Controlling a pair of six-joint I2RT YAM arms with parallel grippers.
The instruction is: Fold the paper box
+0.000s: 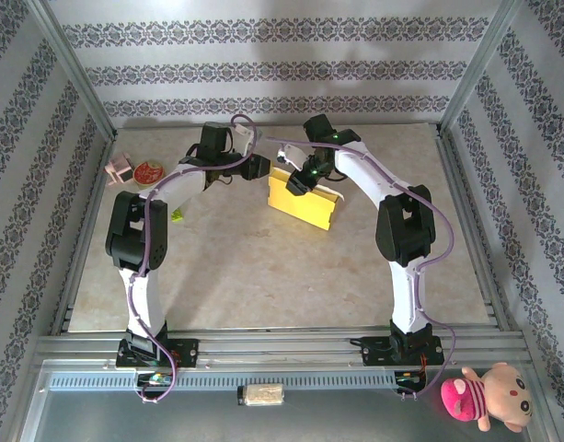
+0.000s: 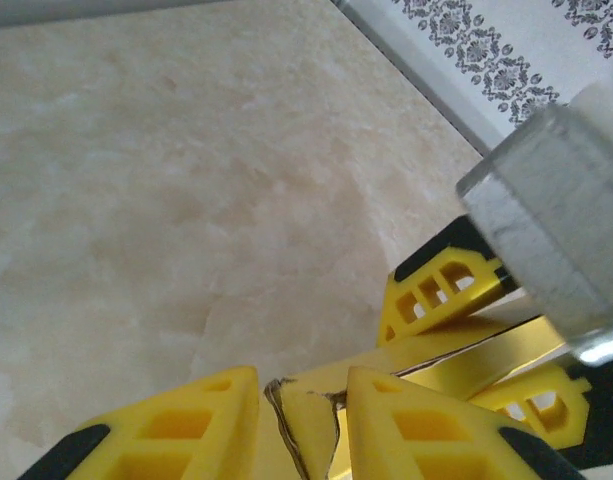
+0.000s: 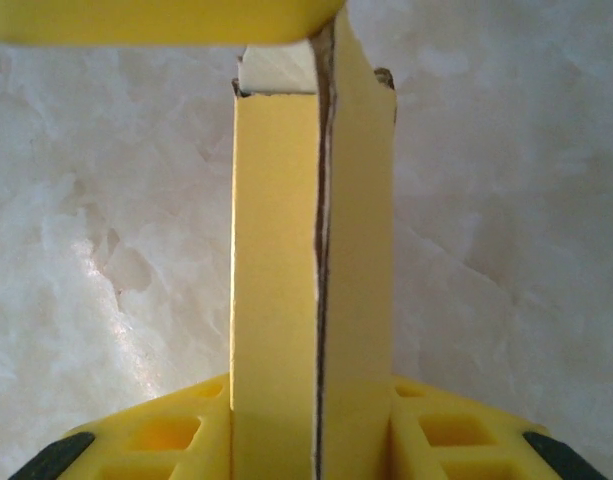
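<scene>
The paper box (image 1: 303, 204) is a flat yellow box held up on edge over the middle of the table. My right gripper (image 1: 301, 179) comes from above and grips it across its narrow thickness (image 3: 313, 440). In the right wrist view the box (image 3: 311, 250) runs straight up from between the fingers, with a dark seam down its edge. My left gripper (image 1: 264, 168) is at the box's upper left corner. In the left wrist view a frayed corner flap (image 2: 308, 425) sits between my open fingers (image 2: 186, 430), with a thin gap on its left side.
A small round red tin (image 1: 149, 172) and a pink object (image 1: 120, 169) sit at the far left of the table. A small green piece (image 1: 177, 215) lies by the left arm. A pink plush toy (image 1: 484, 396) lies off the table, front right. Metal rails frame the table.
</scene>
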